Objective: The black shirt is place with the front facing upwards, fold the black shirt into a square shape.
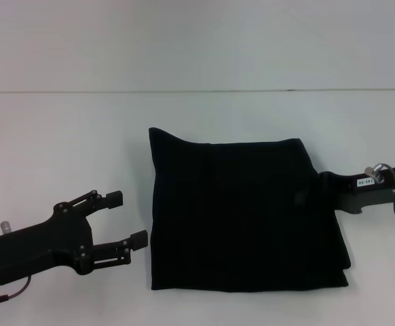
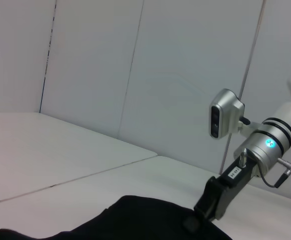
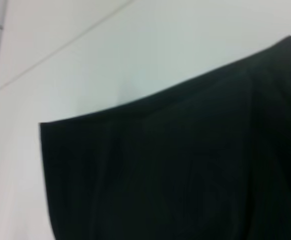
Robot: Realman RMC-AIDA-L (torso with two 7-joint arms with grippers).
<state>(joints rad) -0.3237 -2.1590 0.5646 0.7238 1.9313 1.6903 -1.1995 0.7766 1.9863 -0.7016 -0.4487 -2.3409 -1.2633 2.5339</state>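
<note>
The black shirt (image 1: 241, 217) lay folded into a rough square on the white table (image 1: 62, 136), no lettering showing. The left gripper (image 1: 119, 221) hovered just beside the shirt's left edge with its jaws apart and empty. The right gripper (image 1: 330, 189) reached onto the shirt's right edge, where its fingers could not be told open from closed. Judging by the uneven near-right corner, the step called for gripping the edge cleanly so the layers stayed stacked.

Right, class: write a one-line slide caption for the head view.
Black shirt folded into a rough square on the white table; left gripper open beside it, right gripper at its opposite edge.
</note>
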